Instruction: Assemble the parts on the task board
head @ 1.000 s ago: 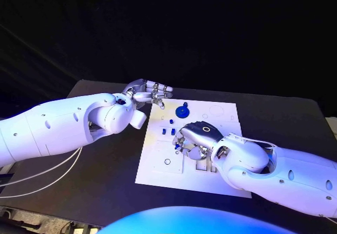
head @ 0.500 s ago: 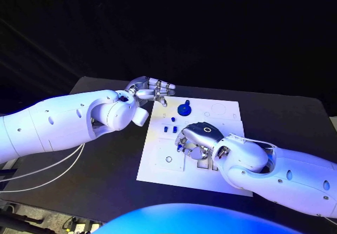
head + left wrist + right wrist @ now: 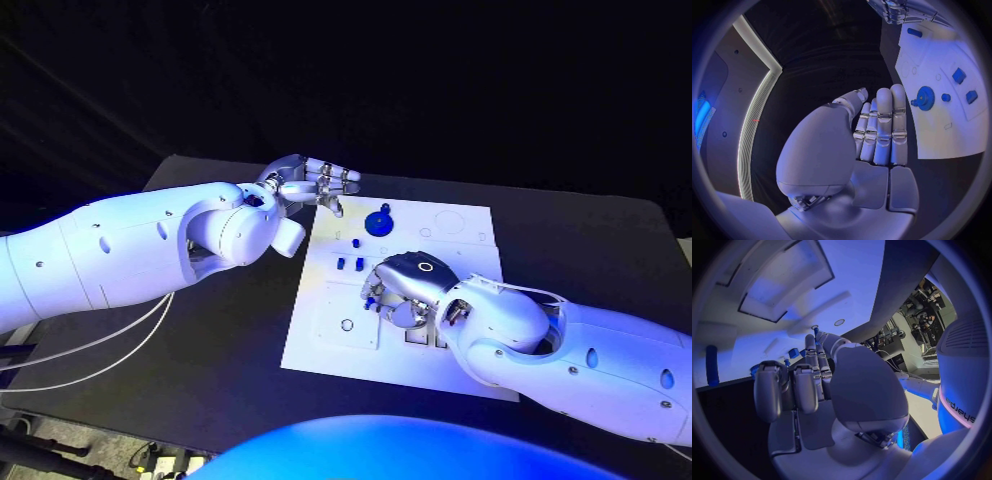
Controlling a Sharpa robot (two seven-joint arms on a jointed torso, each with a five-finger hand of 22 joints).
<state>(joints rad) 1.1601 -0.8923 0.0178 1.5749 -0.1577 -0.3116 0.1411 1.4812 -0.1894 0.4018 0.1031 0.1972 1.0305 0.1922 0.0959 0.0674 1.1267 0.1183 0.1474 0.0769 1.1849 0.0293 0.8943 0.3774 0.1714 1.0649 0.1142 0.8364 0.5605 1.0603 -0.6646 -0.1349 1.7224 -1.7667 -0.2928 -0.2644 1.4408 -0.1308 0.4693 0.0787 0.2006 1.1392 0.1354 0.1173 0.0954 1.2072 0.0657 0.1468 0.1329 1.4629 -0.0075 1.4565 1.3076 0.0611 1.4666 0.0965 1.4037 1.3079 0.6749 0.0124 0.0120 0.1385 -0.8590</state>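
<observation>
- White rectangular task board point(image 3: 325, 345): I see it lying flat at the centre of the black table point(image 3: 173, 380), its long axis running from 12 to 6 o'clock in the head view.
- Round blue toothed gear part point(image 3: 379, 224): it sits on the board towards 12 o'clock; the left wrist view shows it point(image 3: 926, 97) with a small blue knob just beside it.
- Pair of small blue rectangular parts point(image 3: 348, 264): these stand side by side on the board, below the gear and at about 10 o'clock from my right hand.
- Left silver many-fingered hand point(image 3: 310, 187): I find it above the table just off the board's 11 o'clock corner. In the left wrist view its fingers point(image 3: 882, 130) lie straight and close together, holding nothing, so I read it as open-palmed and empty.
- Right silver many-fingered hand point(image 3: 401, 292): it is lowered over the middle of the board, fingers curled down to the surface beside recessed slots. A small blue piece point(image 3: 372, 300) shows at its fingertips, but I cannot tell whether the hand grips it or only touches it.
- Blue bar-shaped part point(image 3: 712, 364): in the right wrist view it lies near the board's edge, well apart from the right hand.
</observation>
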